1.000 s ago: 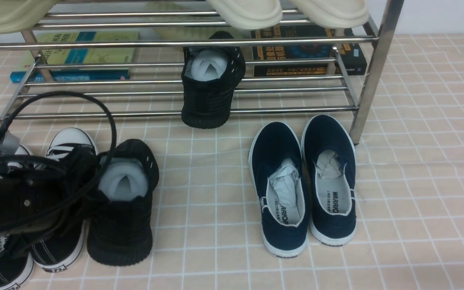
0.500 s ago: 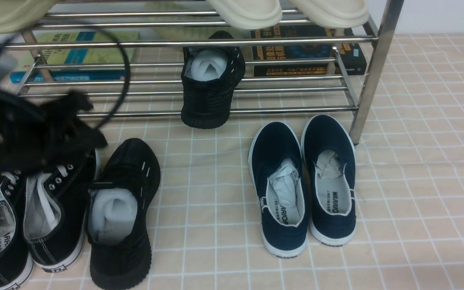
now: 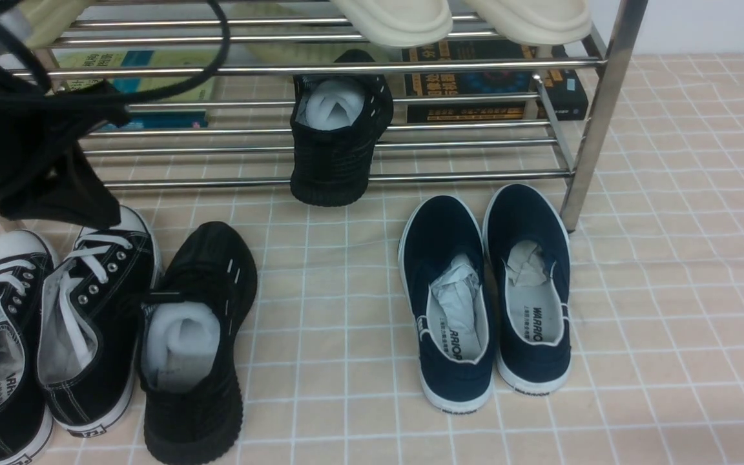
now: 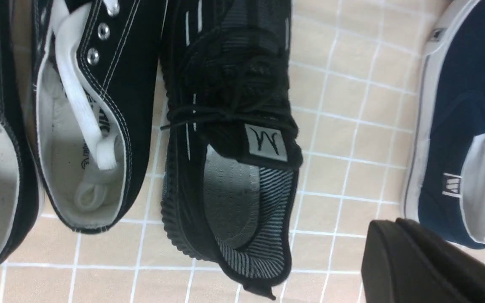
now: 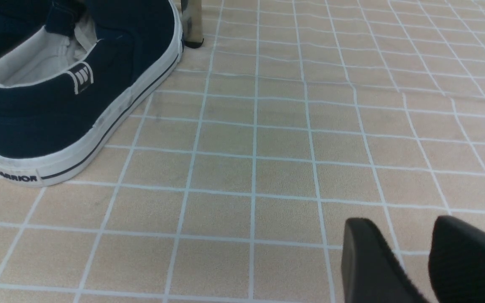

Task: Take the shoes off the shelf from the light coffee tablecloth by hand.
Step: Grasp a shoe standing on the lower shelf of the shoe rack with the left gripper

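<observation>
Shoes (image 3: 194,336): one now down on light coffee tablecloth (image 3: 669,258), one on shelf (image 3: 595,116) | left gripper (image 3: 62,194) risen, closed, empty | we fetch second.

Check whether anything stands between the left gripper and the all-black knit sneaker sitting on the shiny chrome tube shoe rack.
Nothing visible blocks it. The left gripper hangs above the black canvas lace-ups; the all-black knit sneaker on the shiny chrome rack has its heel over the front tube, with only beige checked cloth before it.
</observation>
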